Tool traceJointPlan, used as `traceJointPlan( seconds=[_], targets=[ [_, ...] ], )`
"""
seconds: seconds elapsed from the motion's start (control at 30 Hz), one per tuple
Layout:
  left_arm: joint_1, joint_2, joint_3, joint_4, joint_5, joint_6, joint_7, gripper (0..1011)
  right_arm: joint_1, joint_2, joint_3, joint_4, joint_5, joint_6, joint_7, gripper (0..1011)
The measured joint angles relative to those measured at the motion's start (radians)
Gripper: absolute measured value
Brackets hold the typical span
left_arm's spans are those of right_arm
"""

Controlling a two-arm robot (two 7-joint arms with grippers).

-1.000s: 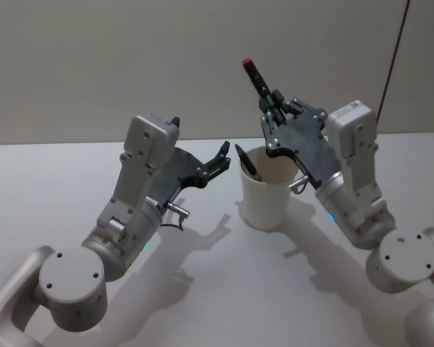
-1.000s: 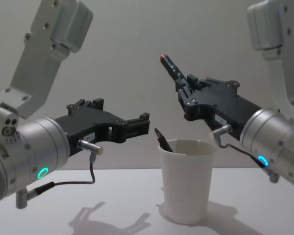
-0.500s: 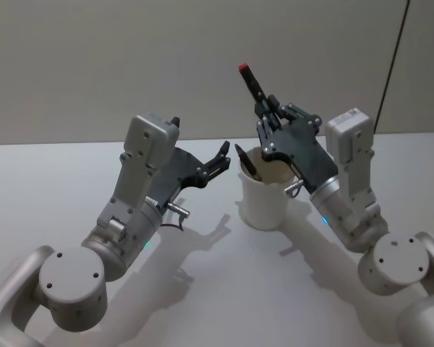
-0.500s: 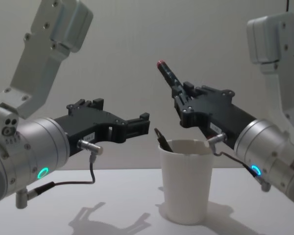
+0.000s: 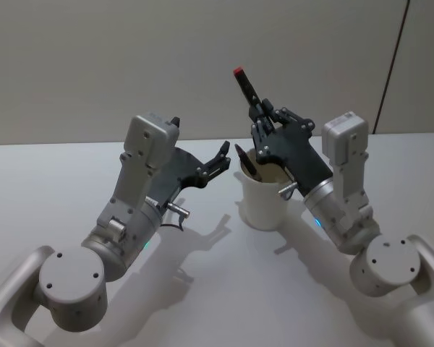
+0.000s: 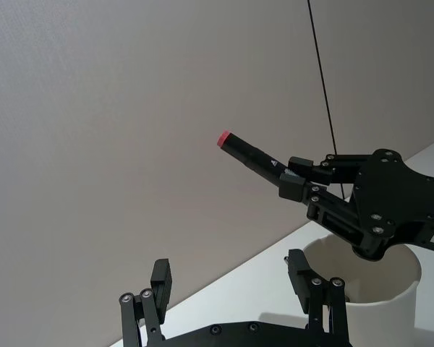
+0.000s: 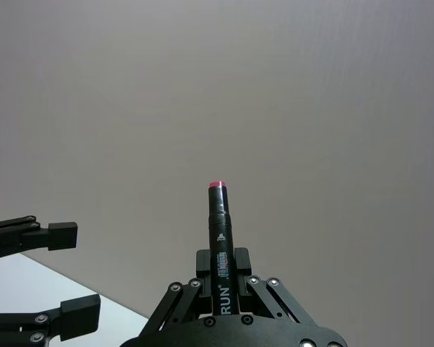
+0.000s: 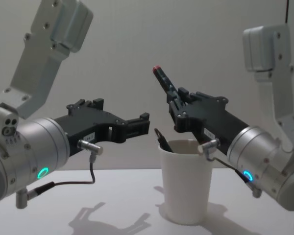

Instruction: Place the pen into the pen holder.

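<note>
Above the cup [image 5: 264, 202], right gripper [image 5: 261, 113] fingers pinch a black pen [image 5: 246, 88] near its lower part, red tip up, tilted back-left, over the rim. Left gripper [image 5: 221, 154] just left of the cup, fingers spread, holding nothing. Cup stands on the table [image 5: 58, 181]; a second dark pen [image 5: 246, 162] leans inside against its left wall.

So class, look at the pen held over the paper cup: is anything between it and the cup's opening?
Nothing visible blocks it. The right gripper holds the pen above the pen holder, whose mouth is open; another dark pen leans inside at one side.
</note>
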Motion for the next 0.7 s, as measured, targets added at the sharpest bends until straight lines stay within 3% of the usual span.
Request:
traceJointPlan(
  seconds=[0.27, 0.37, 0.57, 0.67, 0.7],
  targets=[
    [0.0, 0.0, 0.0, 0.0, 0.0, 0.0, 0.0, 1001, 0.009, -0.006, -0.002, 0.022, 0.011, -0.007, 0.003, 180],
    [0.0, 0.0, 0.0, 0.0, 0.0, 0.0, 0.0, 1001, 0.011, -0.007, -0.003, 0.027, 0.014, -0.009, 0.004, 235],
    [0.0, 0.0, 0.0, 0.0, 0.0, 0.0, 0.0, 1001, 0.014, -0.009, -0.004, 0.034, 0.017, -0.011, 0.004, 441],
    [0.0, 0.0, 0.0, 0.0, 0.0, 0.0, 0.0, 1001, 0.015, -0.01, -0.004, 0.037, 0.018, -0.012, 0.005, 498],
    [0.0, 0.0, 0.0, 0.0, 0.0, 0.0, 0.0, 1001, 0.015, -0.01, -0.004, 0.038, 0.018, -0.012, 0.005, 566]
  ],
)
